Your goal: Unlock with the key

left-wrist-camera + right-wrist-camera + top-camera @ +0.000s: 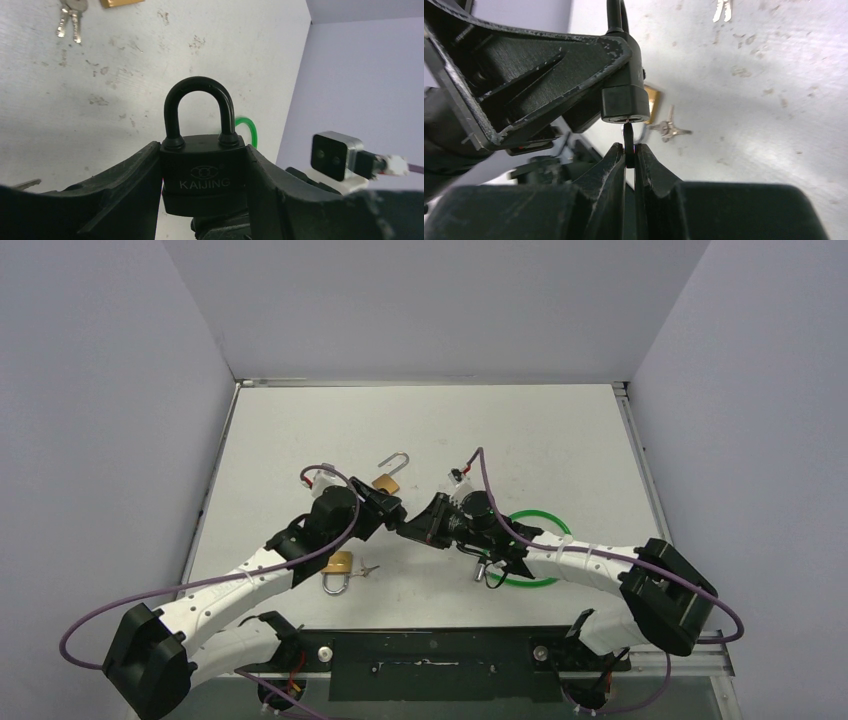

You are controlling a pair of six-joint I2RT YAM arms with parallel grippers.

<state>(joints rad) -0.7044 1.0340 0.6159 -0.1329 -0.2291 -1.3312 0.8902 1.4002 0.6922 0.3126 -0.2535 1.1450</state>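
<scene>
Your left claw [202,150] is clamping the black padlock [202,175] by its two flat sides, fingers pressing against the body just below the shackle. The lock is hanging above the bench [450,420], between your two claws. Your right claw [629,150] is pinching the key [627,132] with its fingers nearly together, and the thin dark head is standing up out of them, its blade inside the keyway slot in the lock's bottom face. You cannot tell how deep it is sitting.

The padlock body is showing a smooth matte black with rounded corners and "KAIJING" stamped across the front. Its round-barred shackle is arching up with both legs seated in the body.

Further out, a brass padlock [390,478] with a raised steel shackle is lying on the scuffed white bench. A second brass lock [338,568] is lying beside your left arm, with silvery loose keys [70,17] near it. A green ring [543,512] is resting under your right arm.
</scene>
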